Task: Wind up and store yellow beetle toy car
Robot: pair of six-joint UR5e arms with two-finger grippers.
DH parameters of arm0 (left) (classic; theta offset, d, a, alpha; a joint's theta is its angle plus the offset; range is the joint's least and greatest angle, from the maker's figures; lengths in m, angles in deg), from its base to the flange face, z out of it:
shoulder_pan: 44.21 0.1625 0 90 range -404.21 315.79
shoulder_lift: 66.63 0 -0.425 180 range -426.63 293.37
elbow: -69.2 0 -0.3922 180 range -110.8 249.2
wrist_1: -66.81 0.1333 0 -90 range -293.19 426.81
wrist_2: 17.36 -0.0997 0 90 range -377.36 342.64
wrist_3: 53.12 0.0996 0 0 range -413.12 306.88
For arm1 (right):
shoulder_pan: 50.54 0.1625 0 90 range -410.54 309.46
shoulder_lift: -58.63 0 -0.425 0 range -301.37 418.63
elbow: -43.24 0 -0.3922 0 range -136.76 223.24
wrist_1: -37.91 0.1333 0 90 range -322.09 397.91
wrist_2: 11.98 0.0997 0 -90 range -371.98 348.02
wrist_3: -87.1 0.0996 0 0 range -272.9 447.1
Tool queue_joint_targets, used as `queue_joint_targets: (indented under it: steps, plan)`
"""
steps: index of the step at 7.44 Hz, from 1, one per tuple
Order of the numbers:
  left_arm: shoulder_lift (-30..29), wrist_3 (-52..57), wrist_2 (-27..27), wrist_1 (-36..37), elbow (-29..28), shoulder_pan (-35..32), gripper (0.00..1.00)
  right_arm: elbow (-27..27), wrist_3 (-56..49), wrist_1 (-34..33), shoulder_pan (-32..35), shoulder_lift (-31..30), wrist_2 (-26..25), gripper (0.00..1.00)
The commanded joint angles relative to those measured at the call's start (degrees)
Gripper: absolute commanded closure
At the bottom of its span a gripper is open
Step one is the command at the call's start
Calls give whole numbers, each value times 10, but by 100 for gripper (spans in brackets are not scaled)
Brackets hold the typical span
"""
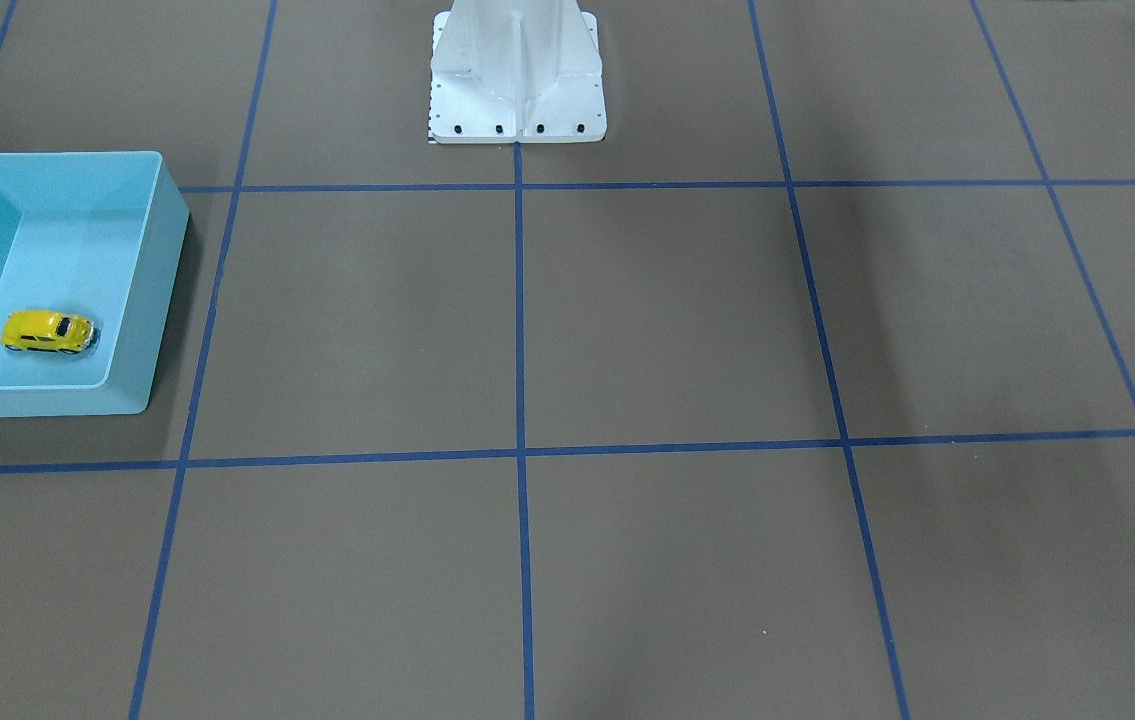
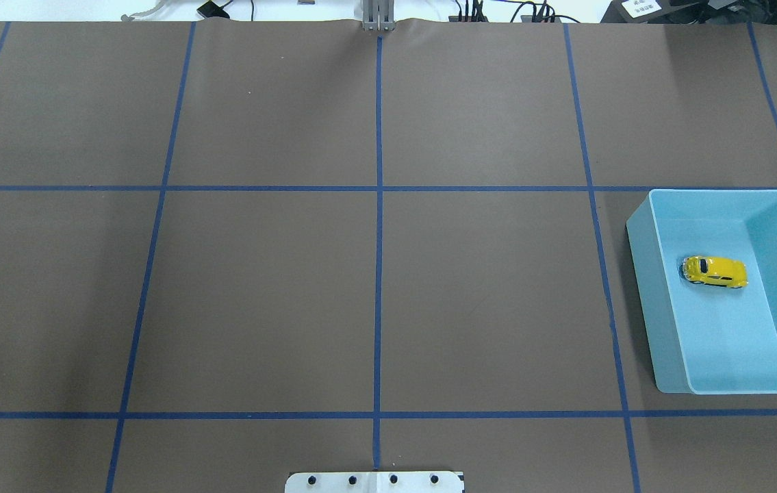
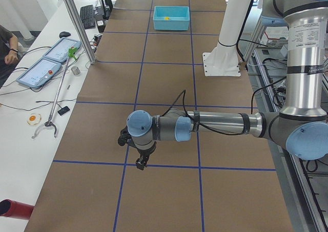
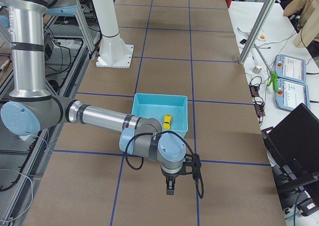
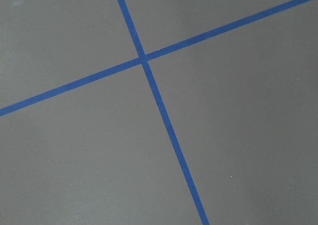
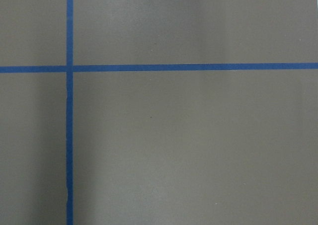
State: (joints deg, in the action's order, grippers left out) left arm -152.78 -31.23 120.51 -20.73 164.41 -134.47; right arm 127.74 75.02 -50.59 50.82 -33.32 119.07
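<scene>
Brown table [image 2: 258, 294] ruled with a blue tape grid [image 2: 378, 274]; a white side bench [image 3: 31, 140] runs alongside. Light-blue bin [image 2: 641, 274] stands at the robot's right end. Left gripper [image 3: 139, 165] and right gripper [image 4: 170, 190] hang over the table; whether their fingers are spread or pressed together cannot be told. Yellow beetle toy car [image 2: 715, 271] sits upright on the bin floor.

Left gripper [image 3: 139, 165], right gripper [image 4: 170, 189] downward
</scene>
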Motion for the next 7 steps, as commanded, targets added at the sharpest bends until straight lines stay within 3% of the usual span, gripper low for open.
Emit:
queue_joint_targets:
  steps: [1, 7]
  plan:
    - [-1, -1, 0, 1, -5, 0, 0, -3, -3, 12, -1, 4, 0, 0]
    - [3, 3, -2, 1, 2, -4, 0, 1, -5, 12, -1, -3, 0, 0]
